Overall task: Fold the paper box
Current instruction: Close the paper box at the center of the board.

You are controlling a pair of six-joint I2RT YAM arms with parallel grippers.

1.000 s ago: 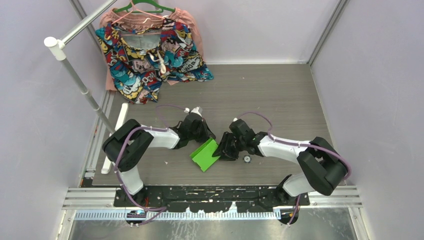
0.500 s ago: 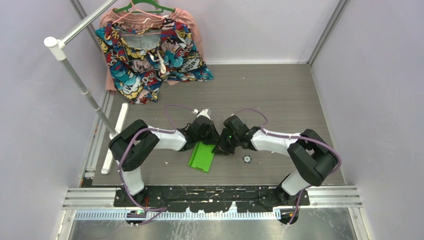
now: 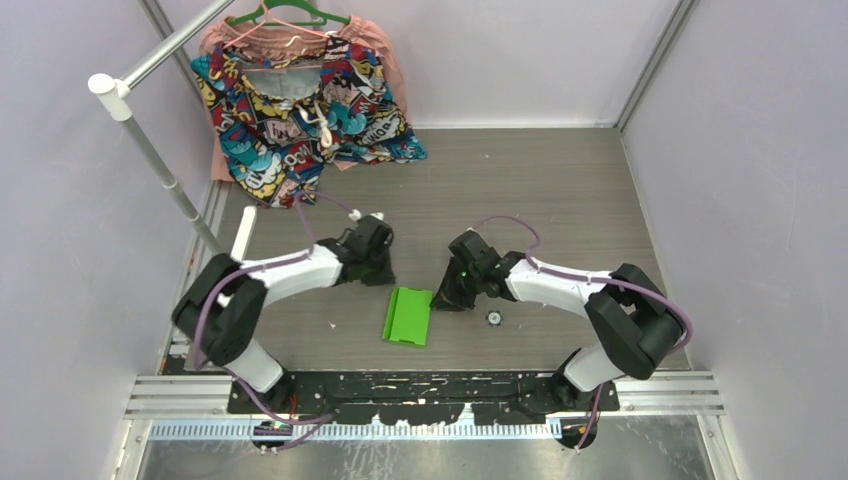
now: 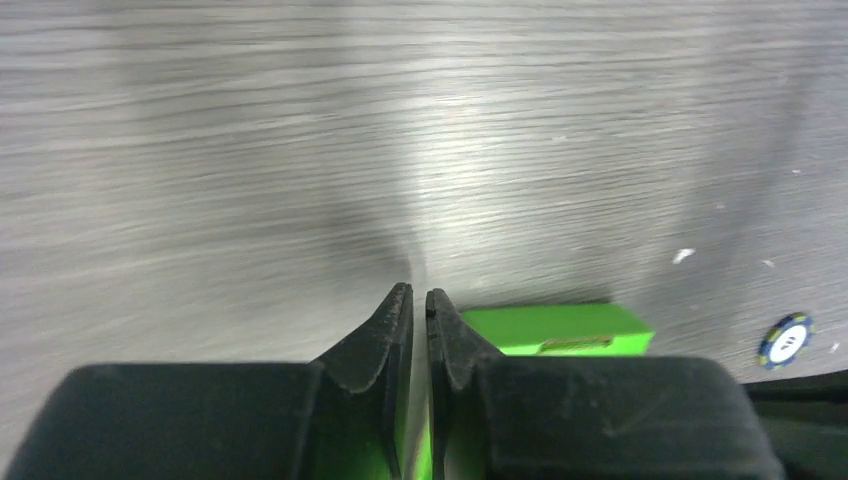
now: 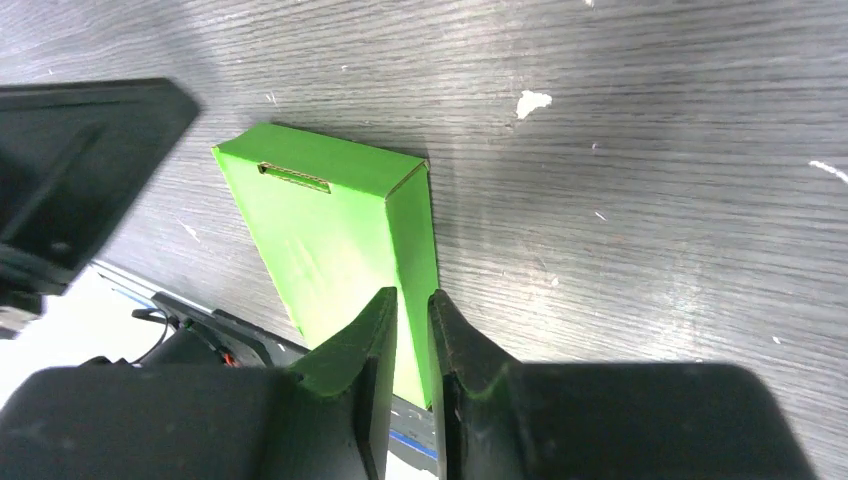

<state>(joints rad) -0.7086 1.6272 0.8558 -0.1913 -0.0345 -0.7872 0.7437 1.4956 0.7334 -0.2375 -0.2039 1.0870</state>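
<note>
The paper box lies flat on the wood-grain table, low in the middle of the top view. The right gripper hangs over the box's upper-right corner, its fingers close together with a slim gap. They do not pinch the card yet. The left gripper is pressed nearly together on nothing, just off the box's upper-left end.

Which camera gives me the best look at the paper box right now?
Right wrist: the paper box is close up, with its top face, slot and side wall sharp. Top external shows the whole box, but small. Left wrist catches only one end of the box.
</note>
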